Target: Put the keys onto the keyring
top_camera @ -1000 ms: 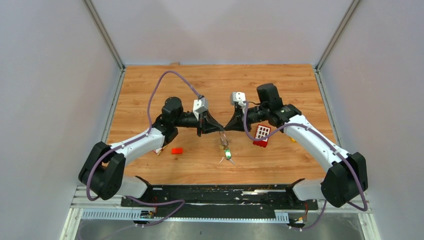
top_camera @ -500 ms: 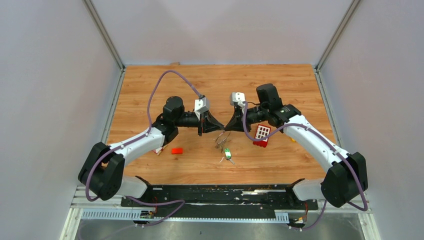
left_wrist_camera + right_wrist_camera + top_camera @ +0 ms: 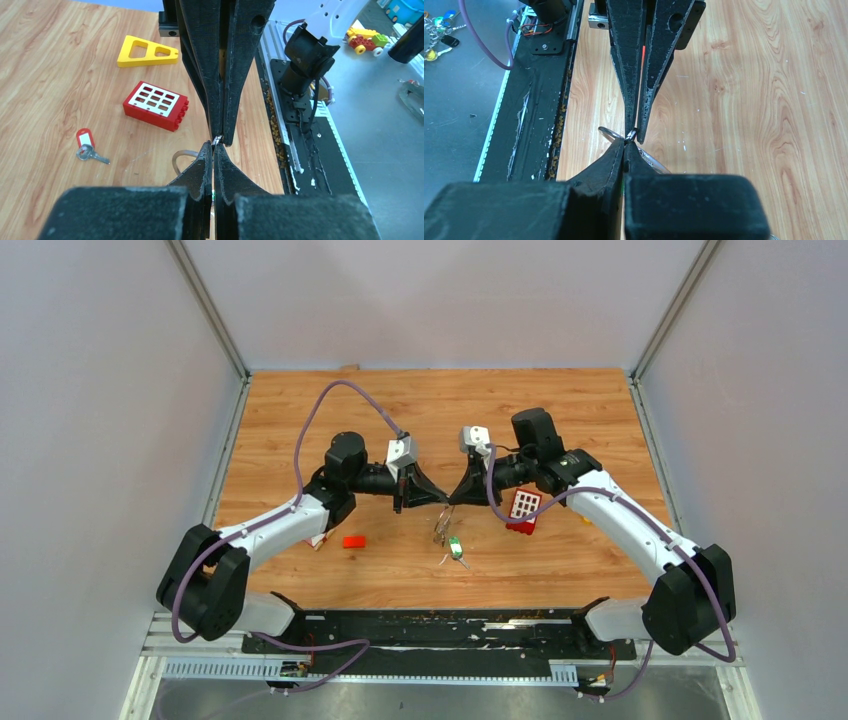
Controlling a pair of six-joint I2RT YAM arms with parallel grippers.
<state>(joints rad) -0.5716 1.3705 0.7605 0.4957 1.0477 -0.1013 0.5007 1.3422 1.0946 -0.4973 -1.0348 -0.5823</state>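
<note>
Fingers [image 3: 614,160] L+R tip-to-tip, keyring [image 3: 605,130] betw.

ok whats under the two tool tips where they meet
A thin silver wire keyring loops out beneath the shut left tool and right tool, above a green-headed key on the wooden table. What they pinch is visible.
</note>
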